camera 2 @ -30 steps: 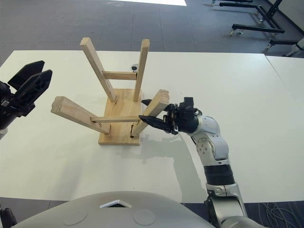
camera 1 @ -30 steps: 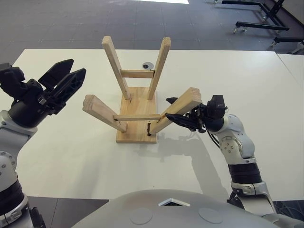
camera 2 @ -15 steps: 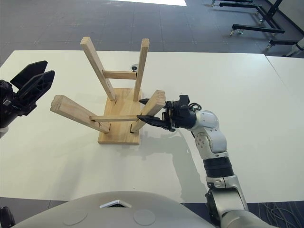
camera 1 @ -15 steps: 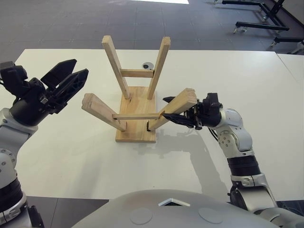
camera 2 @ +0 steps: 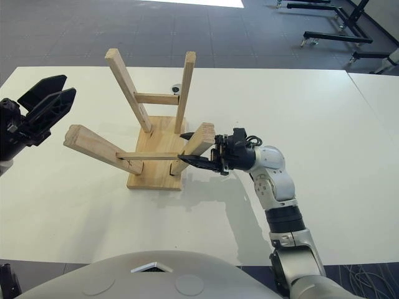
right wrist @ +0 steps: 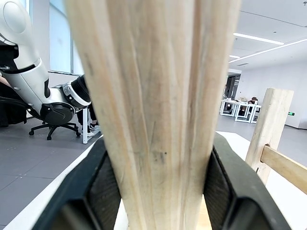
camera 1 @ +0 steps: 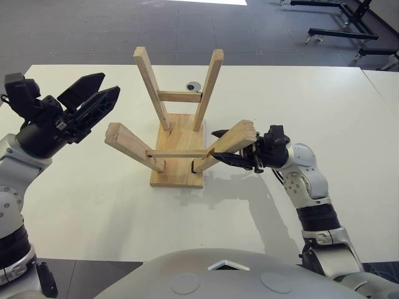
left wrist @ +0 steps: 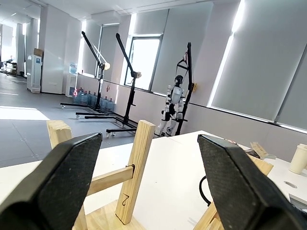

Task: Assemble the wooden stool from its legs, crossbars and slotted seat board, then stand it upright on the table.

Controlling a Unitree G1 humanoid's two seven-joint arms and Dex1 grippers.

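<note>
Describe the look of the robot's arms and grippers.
The left arm and right arm have rounded silver-grey shells with black joint rings. The left gripper and right gripper are matt black, each with two long wedge-shaped fingers tapering to a point. Thin black cables loop at the right wrist.

Left end effector (camera 1: pixel 107 84) agape; right end effector (camera 1: pixel 217 146) clamped.

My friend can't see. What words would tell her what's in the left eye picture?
The right gripper is shut on a tilted leg of an upside-down wooden stool, whose seat board lies flat on a white table. The far leg pair stands upright; the left gripper hangs open to the left.
</note>
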